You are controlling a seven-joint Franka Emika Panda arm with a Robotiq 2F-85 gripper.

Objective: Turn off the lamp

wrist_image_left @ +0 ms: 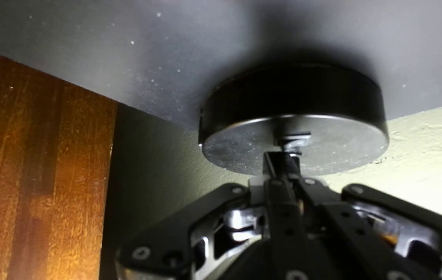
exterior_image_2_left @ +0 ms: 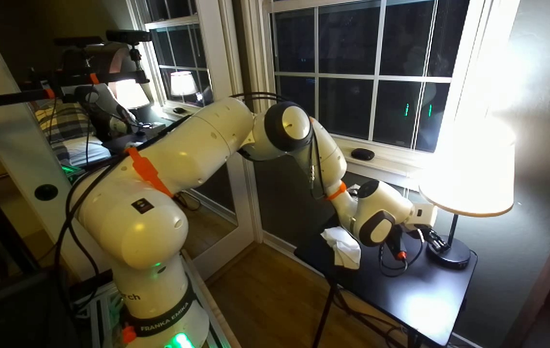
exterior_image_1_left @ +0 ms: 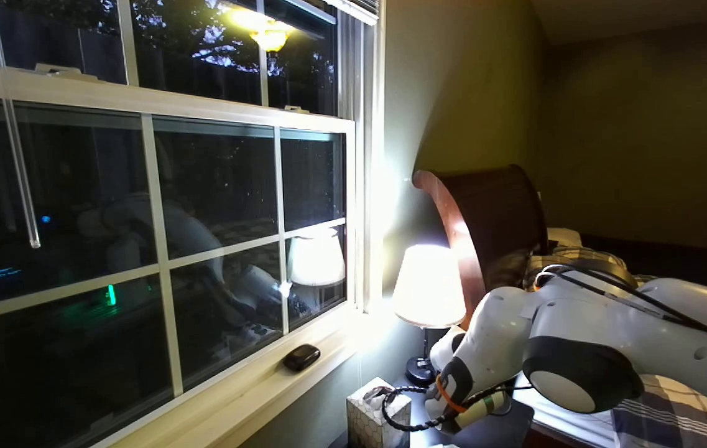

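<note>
The lamp (exterior_image_1_left: 429, 287) is lit, its cream-white shade glowing on a slim dark stem. It stands upright at the back of the small black table in both exterior views (exterior_image_2_left: 469, 169). In the wrist view its round black base (wrist_image_left: 294, 91) fills the middle, with a small dark part on its top face by my fingertips; I cannot tell what it is. My gripper (wrist_image_left: 282, 163) points at the base with fingertips together. In an exterior view the gripper (exterior_image_2_left: 441, 243) is low beside the stem, over the base's near edge. Whether it touches is unclear. The stem is hidden in the wrist view.
The black table (exterior_image_2_left: 410, 290) carries a tissue box (exterior_image_1_left: 378, 415) with a white tissue (exterior_image_2_left: 343, 247). A window sill beside it holds a small black object (exterior_image_1_left: 301, 357). A wooden headboard (exterior_image_1_left: 484, 205) stands close behind the lamp. Cables hang around the wrist.
</note>
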